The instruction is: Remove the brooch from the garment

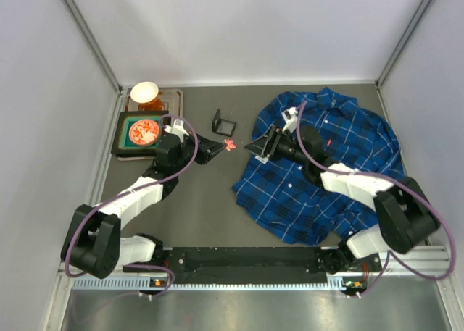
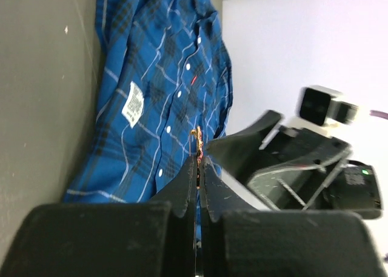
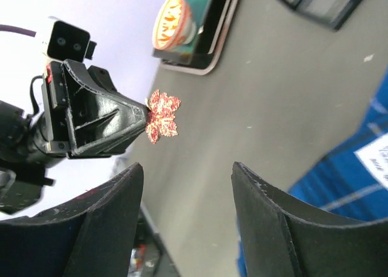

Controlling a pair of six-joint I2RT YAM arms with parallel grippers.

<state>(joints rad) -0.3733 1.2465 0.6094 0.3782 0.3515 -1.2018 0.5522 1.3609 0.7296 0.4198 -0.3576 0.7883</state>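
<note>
Left gripper (image 2: 199, 163), brooch (image 3: 162, 116) pinched at tips

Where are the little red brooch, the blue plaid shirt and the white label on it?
brooch (image 3: 162, 115), right wrist view, middle of its red petals.
shirt (image 1: 362, 132), top external view, bare plaid cloth beyond the right arm.
white label (image 2: 133, 103), left wrist view, centre of the printed rectangle.
</note>
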